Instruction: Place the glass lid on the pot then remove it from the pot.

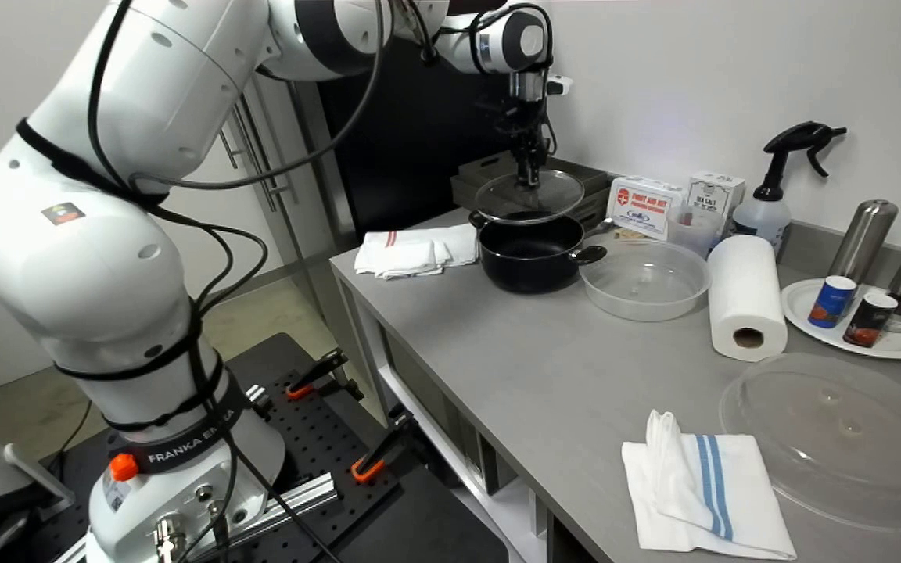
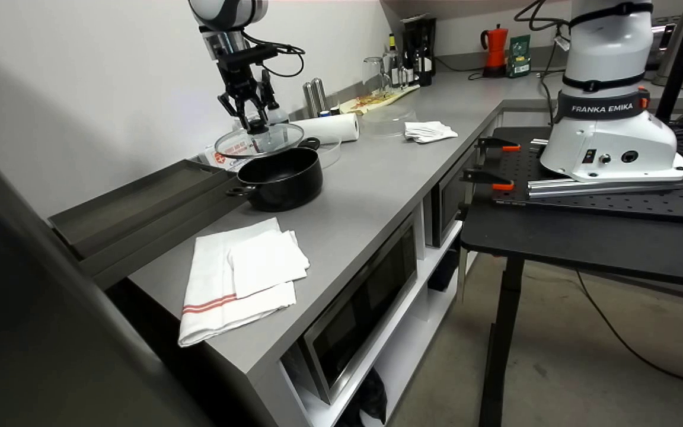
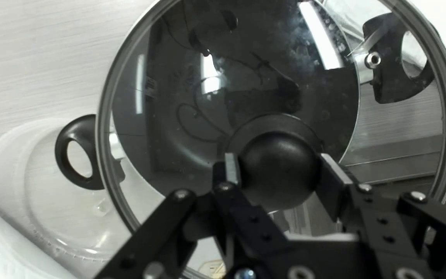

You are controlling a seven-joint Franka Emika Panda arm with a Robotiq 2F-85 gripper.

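In exterior view, leftmost: grey trays (image 2: pixel 140 204); then glass lid (image 2: pixel 265 143) in air, dark knob (image 3: pixel 279 155) pinched by gripper (image 3: pixel 283 169); then pot (image 2: pixel 282 187), uncovered, below lid in both exterior views and seemingly somewhat right of it here, toward clear bowl (image 2: pixel 331 155); lid round, no long axis to match; placing or removing, cannot tell; if placing, likely slight shift toward bowl, then straight lowering
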